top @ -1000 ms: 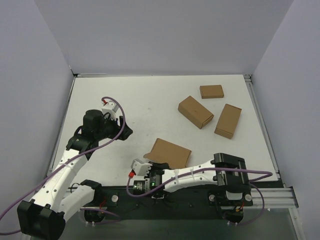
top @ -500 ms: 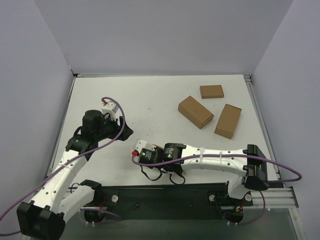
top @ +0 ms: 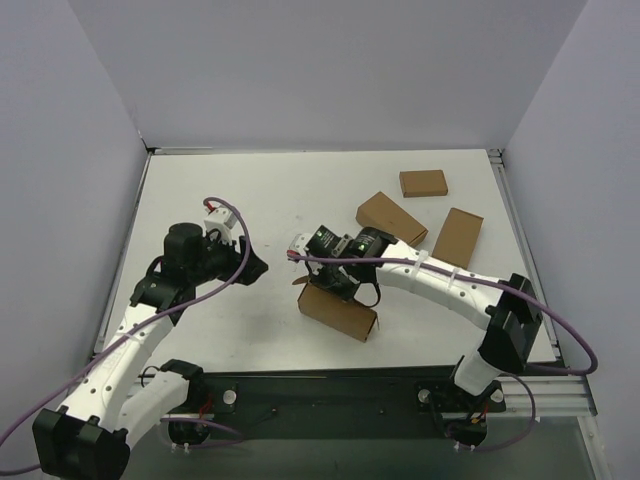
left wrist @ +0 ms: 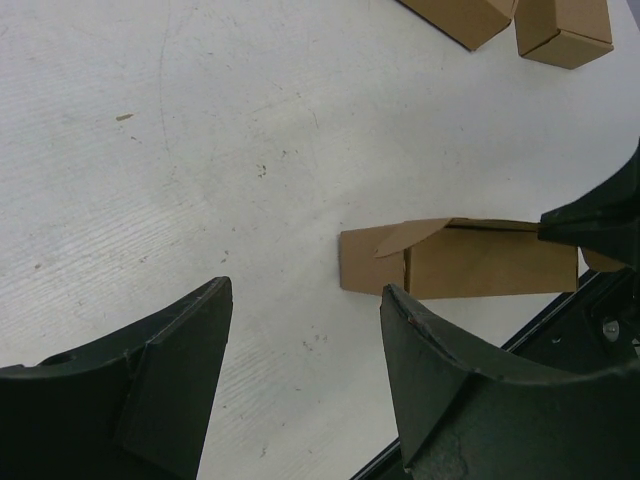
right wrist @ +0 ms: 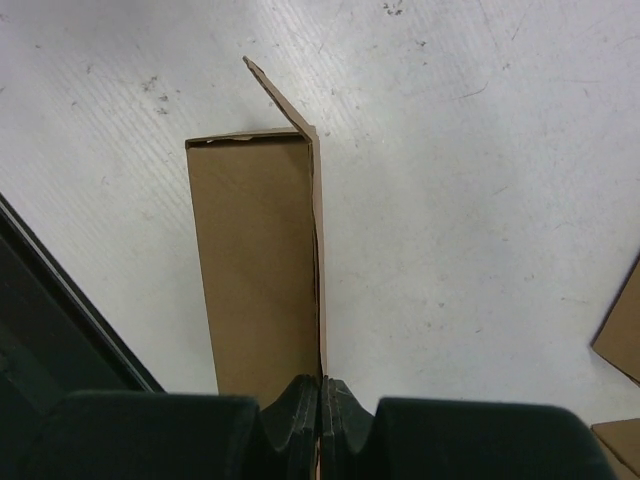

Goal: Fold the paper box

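Brown paper box point(right wrist: 255, 270) stands on edge just ahead of the right gripper point(right wrist: 321, 395), which pinches one panel; left gripper point(left wrist: 305, 290) hangs wide, empty, box beyond it; probably mid-fold; next, the loose end flap needs tucking.

Left hand point(left wrist: 303, 295) spread wide, poised left of the paper box point(left wrist: 480, 262). Right hand point(right wrist: 322, 398) clamped on that box's edge, arm arched over it.

Half-folded brown paper box point(top: 340, 313), one end flap ajar
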Motion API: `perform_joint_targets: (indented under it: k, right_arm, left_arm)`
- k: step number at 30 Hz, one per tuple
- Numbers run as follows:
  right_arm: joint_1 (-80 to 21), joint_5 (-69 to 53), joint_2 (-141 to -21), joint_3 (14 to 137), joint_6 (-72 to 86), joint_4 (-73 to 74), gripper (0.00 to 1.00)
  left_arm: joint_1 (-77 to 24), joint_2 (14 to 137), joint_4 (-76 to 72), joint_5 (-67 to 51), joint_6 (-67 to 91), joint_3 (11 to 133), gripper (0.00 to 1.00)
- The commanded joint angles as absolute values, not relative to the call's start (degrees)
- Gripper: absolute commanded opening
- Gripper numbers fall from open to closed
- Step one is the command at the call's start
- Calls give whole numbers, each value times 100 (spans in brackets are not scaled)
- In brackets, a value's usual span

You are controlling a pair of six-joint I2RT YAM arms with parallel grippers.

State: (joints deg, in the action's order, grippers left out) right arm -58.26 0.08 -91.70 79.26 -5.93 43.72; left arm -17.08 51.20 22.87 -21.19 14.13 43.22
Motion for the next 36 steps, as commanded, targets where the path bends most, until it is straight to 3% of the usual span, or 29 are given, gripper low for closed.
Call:
perform_joint_targets:
  k: [1, 4, 9, 11, 13, 18, 27, 36]
  right_arm:
    - [-5476, -544, -9369, 8244, -1151, 4342, 0]
    - [-5326, -676, -9457, 8375, -1274, 4289, 11]
    - [-5125, -633, -9457, 8420, -1152, 4053, 47]
    - [-5080, -581, -9352, 8324, -1012, 3947, 67]
    - [-5028, -492, -9115, 8271, -705, 3841, 78]
    - [-5027, 409, -8177, 7702, 744, 3788, 80]
    - [-5448, 1379, -5874, 5477, 3881, 3630, 70]
    - [-6284, 1960, -5931, 5010, 4684, 3366, 63]
  left_arm:
    - [-1661, 5036, 2004, -2329, 1397, 4298, 71]
    - [-1661, 5045, 1873, -2680, 1415, 4263, 70]
    - [-1670, 5106, 1723, -2944, 1415, 4228, 70]
    - [-1679, 5150, 1661, -3058, 1415, 4219, 70]
    - [-1696, 5203, 1574, -3233, 1380, 4219, 70]
    - [-2214, 5475, 1643, -3016, 942, 4359, 68]
    - [-3138, 6415, 1942, -2004, 378, 4842, 64]
    - [-3621, 7101, 2065, -1380, 70, 5273, 65]
